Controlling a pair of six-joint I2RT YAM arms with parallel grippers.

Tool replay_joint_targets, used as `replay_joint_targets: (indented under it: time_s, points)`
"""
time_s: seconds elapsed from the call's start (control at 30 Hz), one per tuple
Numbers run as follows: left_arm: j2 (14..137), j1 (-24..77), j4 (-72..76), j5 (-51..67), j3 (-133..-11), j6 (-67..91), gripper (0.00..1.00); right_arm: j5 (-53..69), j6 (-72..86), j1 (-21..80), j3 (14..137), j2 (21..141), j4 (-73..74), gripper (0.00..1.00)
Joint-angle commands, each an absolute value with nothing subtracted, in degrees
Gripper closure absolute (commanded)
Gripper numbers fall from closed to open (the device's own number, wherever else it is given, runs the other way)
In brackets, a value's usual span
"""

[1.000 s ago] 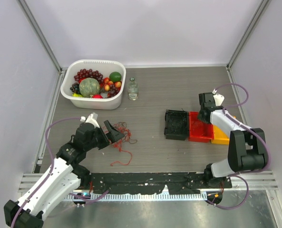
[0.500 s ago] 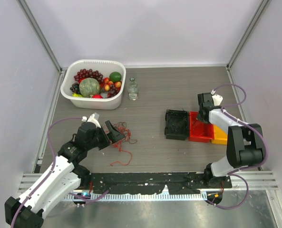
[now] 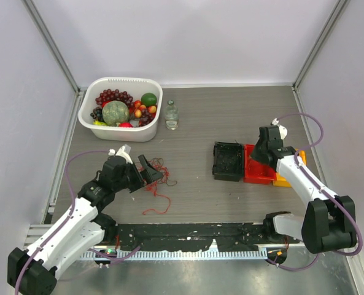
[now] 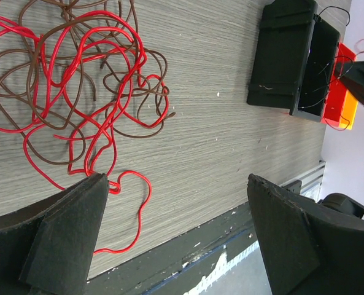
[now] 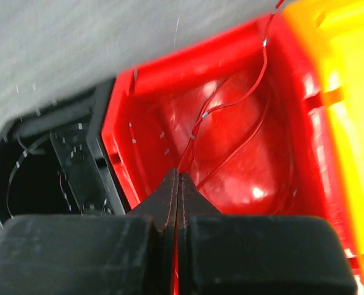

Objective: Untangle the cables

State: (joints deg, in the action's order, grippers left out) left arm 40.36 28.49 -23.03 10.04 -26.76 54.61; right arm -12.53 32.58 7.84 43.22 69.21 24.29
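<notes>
The cables (image 3: 159,174) are a loose clump of thin red and brown wires on the table, left of centre, with one red strand trailing toward the front. In the left wrist view the cables (image 4: 86,80) lie spread just beyond my fingers. My left gripper (image 3: 150,171) is open at the clump's left side; the left wrist view shows the left gripper (image 4: 177,184) empty, jaws wide apart. My right gripper (image 3: 259,151) is over the red bin (image 3: 259,176). In the right wrist view the right gripper (image 5: 177,176) is shut on a thin red cable (image 5: 231,101) that runs up out of the bin.
A black bin (image 3: 227,161) with thin wires inside sits left of the red bin, and a yellow bin (image 3: 285,180) sits right of it. A white tub of fruit (image 3: 120,109) and a small glass bottle (image 3: 171,115) stand at the back left.
My right arm has swung its forearm and elbow toward the front, with the gripper staying over the red bin. The left gripper has edged slightly toward the clump.
</notes>
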Motion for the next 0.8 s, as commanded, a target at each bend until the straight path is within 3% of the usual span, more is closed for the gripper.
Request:
replay_joint_targets:
  time_s: [0.0, 0.2, 0.33, 0.4, 0.53, 0.6, 0.77]
  points:
    - [40.08, 28.39, -20.13, 11.34, -27.33, 53.61, 0.00, 1.47, 38.22, 7.91, 39.29, 68.55, 25.84, 0.99]
    - [38.06, 28.39, -21.53, 10.81, -26.81, 53.53, 0.00, 7.73, 41.92, 5.37, 35.86, 72.15, 21.89, 0.99]
    - [36.39, 28.39, -23.46, 10.37, -27.07, 53.44, 0.00, 5.37, 38.08, 3.08, 37.95, 73.04, 21.71, 0.98]
    - [35.60, 28.39, -24.17, 9.94, -27.07, 53.35, 0.00, 4.92, 35.09, 3.08, 39.46, 71.82, 23.46, 0.92]
    - [35.07, 28.39, -25.75, 6.51, -27.24, 53.44, 0.00, 0.45, 30.69, 3.69, 42.79, 65.05, 29.16, 0.54]
    - [35.85, 28.30, -27.59, 3.18, -27.77, 54.57, 0.00, -2.98, 28.92, 4.22, 44.11, 61.10, 31.54, 0.46]
    - [40.59, 28.30, -32.96, -2.72, -30.76, 55.99, 0.00, -15.34, 26.81, 13.42, 49.91, 55.11, 35.94, 0.45]
